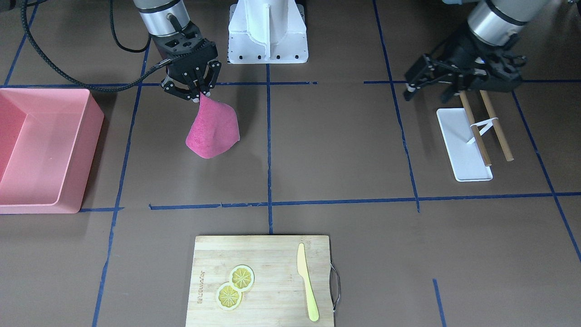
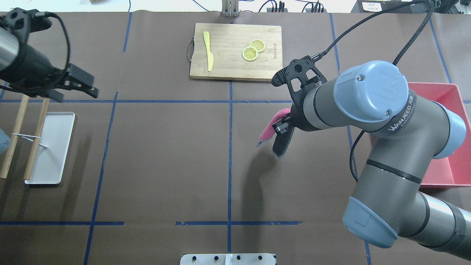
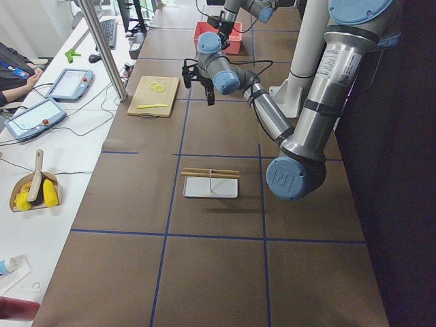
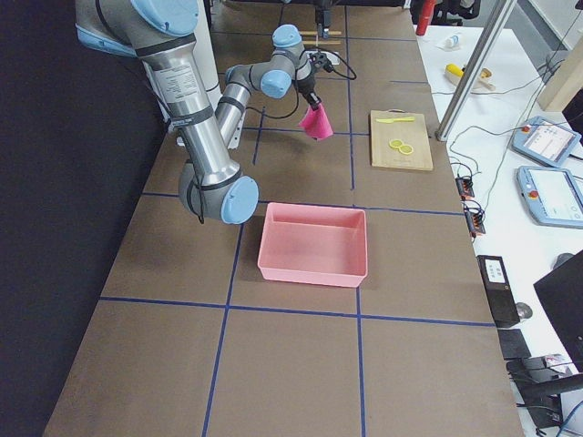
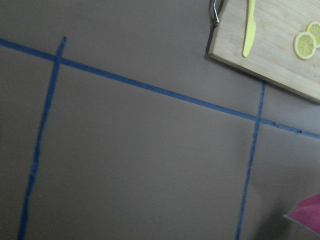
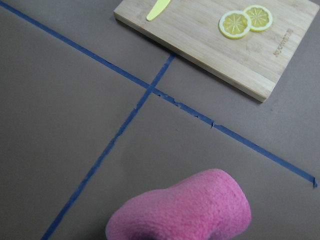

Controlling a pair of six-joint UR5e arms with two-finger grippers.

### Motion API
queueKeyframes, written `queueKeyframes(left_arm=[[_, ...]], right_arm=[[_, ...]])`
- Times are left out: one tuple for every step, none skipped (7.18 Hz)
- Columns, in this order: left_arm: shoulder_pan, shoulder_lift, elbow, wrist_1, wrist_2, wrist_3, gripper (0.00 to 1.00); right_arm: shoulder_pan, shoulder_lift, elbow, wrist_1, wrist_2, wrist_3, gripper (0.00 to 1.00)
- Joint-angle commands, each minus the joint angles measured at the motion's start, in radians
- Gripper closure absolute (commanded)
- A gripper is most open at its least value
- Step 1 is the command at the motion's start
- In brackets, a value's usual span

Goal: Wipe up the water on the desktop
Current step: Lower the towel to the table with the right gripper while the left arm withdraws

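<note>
The desktop (image 1: 336,150) is a dark-brown surface with a blue tape grid; I see no water on it. My right gripper (image 1: 196,93) is shut on the top corner of a pink cloth (image 1: 213,131), which hangs down in a cone over the desktop. I cannot tell whether its lower edge touches. The cloth also shows in the overhead view (image 2: 270,127) and the right wrist view (image 6: 185,210). My left gripper (image 1: 426,93) is open and empty, held over bare desktop to the inner side of a white tray (image 1: 458,150).
A pink bin (image 1: 41,150) stands beside the right arm. A bamboo cutting board (image 1: 263,281) with two lemon slices and a yellow knife lies at the operators' edge. Two wooden sticks (image 1: 474,131) run lengthwise along the white tray. The robot base (image 1: 268,32) is at the back.
</note>
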Motion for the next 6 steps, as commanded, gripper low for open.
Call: queueKeyframes(left_arm=[[-0.146,0.121,0.018,0.146,0.049,0.546,0.00],[-0.236,0.196,0.055,0.146,0.050,0.686,0.00],[-0.311,0.250,0.124,0.134,0.045,0.826,0.00],[-0.391,0.264,0.215,0.131,0.036,0.941,0.00],[-0.465,0.263,0.314,0.131,0.034,1.026,0.00],[-0.526,0.266,0.390,0.114,0.027,1.122,0.00]], right_arm=[[0.034,0.007,-0.001,-0.077,0.076,0.002,1.00],[0.043,0.016,-0.002,-0.120,0.087,0.051,1.00],[0.042,0.017,-0.005,-0.134,0.093,0.173,1.00],[0.039,0.016,-0.016,-0.136,0.100,0.244,1.00],[0.035,0.017,-0.049,-0.133,0.144,0.279,1.00],[0.026,0.017,-0.066,-0.125,0.149,0.334,1.00]])
